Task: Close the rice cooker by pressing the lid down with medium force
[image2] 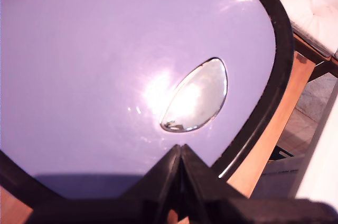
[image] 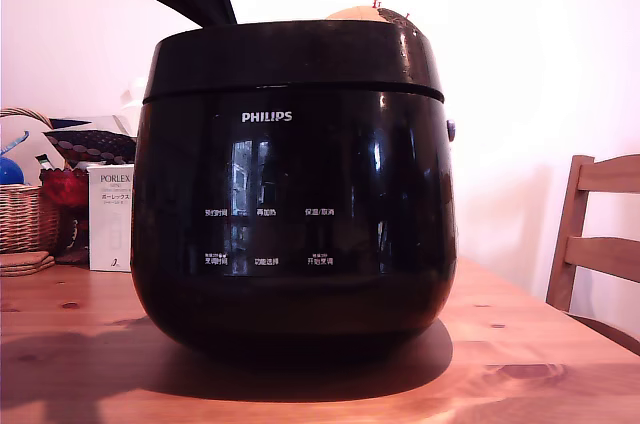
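Reading the wrist view, I see the jaws [image2: 181,152] pressed together to a point, nothing between them, just over the lid [image2: 105,76], near its chrome oval button [image2: 196,97]. In the exterior view the rice cooker [image: 293,194] sits mid-bench [image: 80,344], lid down but with a thin gap above the body. Behind it, at that view's left, a white box [image: 110,216] and wicker basket [image: 25,214]; at its right, a chair [image: 598,234].

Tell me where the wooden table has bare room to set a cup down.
Bare wood lies in front of the glossy black rice cooker and on the exterior view's right, toward the wooden chair. The exterior view's left is crowded: a wicker basket, a white box and coasters.
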Motion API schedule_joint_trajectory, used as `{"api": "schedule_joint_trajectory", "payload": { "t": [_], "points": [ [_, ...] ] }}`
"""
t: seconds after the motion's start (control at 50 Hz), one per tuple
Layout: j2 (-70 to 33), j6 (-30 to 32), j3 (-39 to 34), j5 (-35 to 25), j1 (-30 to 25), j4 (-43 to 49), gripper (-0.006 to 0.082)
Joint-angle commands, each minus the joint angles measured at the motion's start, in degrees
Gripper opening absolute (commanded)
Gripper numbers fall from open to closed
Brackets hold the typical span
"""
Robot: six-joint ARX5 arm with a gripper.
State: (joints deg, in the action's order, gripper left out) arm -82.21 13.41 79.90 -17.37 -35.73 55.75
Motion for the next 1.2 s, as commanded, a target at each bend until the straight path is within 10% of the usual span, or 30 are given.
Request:
{"api": "schedule_joint_trajectory", "payload": {
  "t": [0.0,1.18],
  "points": [
    [-4.79,-0.37,-5.44,1.11,-0.35,1.46,-0.0024],
    [2.67,-0.33,-9.44,1.16,0.96,-4.48,-0.0024]
  ]
}}
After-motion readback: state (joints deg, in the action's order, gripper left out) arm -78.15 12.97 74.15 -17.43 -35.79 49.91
